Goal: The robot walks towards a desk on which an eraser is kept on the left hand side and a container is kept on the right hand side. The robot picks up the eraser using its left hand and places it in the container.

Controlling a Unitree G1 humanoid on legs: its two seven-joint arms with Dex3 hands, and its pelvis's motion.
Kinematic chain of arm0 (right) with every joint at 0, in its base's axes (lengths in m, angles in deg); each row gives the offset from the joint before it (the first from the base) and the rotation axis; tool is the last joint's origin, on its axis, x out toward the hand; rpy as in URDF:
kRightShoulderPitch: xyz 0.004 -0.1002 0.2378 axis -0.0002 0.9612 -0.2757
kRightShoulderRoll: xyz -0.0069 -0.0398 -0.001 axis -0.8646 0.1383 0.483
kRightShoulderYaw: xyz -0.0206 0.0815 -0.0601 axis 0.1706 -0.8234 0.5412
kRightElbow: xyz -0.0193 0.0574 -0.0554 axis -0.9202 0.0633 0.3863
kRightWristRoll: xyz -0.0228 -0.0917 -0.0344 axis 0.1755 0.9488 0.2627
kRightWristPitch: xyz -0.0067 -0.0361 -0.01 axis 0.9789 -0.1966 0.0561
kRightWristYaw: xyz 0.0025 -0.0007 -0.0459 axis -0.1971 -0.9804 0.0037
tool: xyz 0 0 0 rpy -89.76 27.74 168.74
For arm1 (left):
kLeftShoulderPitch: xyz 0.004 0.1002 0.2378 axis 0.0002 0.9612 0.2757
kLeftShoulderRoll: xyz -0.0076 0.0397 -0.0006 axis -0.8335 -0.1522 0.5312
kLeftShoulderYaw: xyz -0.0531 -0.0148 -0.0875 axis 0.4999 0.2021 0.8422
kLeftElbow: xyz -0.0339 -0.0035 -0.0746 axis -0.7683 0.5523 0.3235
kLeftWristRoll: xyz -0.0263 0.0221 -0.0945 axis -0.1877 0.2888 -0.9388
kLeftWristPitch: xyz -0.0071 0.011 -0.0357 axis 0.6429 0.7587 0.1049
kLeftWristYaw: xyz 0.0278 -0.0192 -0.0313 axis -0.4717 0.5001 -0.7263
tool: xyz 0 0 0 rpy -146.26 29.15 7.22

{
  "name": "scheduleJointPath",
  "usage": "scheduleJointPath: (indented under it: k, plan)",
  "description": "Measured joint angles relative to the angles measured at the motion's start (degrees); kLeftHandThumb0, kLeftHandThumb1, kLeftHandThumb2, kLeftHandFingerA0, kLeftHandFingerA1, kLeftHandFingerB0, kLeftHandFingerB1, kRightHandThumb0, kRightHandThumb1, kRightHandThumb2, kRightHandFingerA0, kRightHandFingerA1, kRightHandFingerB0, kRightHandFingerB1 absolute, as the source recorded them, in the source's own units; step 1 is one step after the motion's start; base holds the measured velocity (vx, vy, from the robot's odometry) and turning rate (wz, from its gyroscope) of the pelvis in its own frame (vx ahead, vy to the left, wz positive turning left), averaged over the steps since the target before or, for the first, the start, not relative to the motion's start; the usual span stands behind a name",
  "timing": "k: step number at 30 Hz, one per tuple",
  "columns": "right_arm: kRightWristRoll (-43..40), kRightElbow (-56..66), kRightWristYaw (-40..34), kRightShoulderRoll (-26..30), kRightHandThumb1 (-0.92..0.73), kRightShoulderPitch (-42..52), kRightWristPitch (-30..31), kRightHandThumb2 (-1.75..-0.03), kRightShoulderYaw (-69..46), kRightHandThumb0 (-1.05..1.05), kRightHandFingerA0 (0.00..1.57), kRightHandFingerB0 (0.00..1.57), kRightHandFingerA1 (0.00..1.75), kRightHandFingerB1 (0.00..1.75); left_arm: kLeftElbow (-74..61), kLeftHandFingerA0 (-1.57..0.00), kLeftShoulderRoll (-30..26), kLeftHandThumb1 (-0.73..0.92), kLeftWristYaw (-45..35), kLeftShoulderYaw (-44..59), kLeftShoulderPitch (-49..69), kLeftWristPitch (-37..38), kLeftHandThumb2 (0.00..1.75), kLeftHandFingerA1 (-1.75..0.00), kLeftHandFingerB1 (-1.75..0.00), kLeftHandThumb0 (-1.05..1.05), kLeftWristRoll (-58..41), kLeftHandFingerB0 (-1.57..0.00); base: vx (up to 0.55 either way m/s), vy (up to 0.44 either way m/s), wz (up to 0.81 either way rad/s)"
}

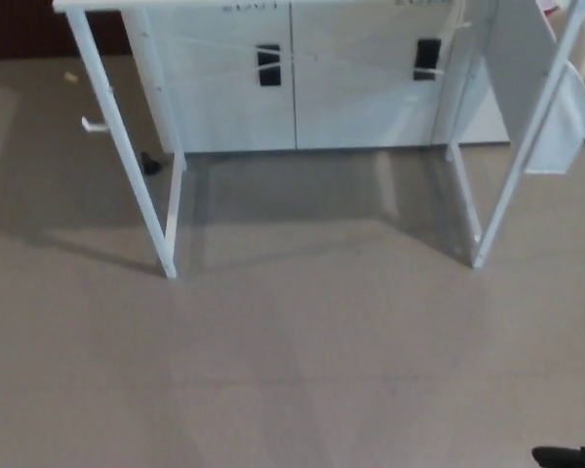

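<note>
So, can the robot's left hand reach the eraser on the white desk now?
Probably not: the view shows mostly the white metal desk legs, the cabinet and grey floor, with neither eraser nor left hand in view.
</note>
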Motion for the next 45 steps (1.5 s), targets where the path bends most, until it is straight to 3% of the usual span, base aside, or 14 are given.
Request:
scheduleJointPath:
  k: [17, 34, 45]
  plan:
    - [0.9, 0.3, -0.1, -0.4, -0.60, 0.9, -0.3, -0.58, 1.7, -0.35, 0.53, 0.35, 0.59, 0.46, 2.2, -0.45, -1.8, 0.63, 2.4, -1.7, 0.1, 2.9, 0.59, -0.46, -0.37, -0.38, 2.4, -0.42, 0.33, 0.023, -0.05]
    - [2.0, -0.5, -0.5, -0.2, -0.61, 0.9, -0.7, -0.57, 2.2, -0.37, 0.48, 0.35, 0.56, 0.44, 1.7, -0.49, -0.3, 0.61, 4.5, -4.1, 2.0, 6.1, 0.58, -0.44, -0.37, -0.38, 4.4, -0.46, 0.23, -0.189, 0.03]
    - [2.1, -0.8, -0.7, -0.9, -0.61, 1.3, -1.1, -0.58, 2.5, -0.35, 0.51, 0.35, 0.58, 0.45, 2.2, -0.49, -1.1, 0.61, 5.1, -4.6, 1.2, 6.6, 0.58, -0.45, -0.37, -0.39, 5.2, -0.45, 0.14, 0.079, 0.04]
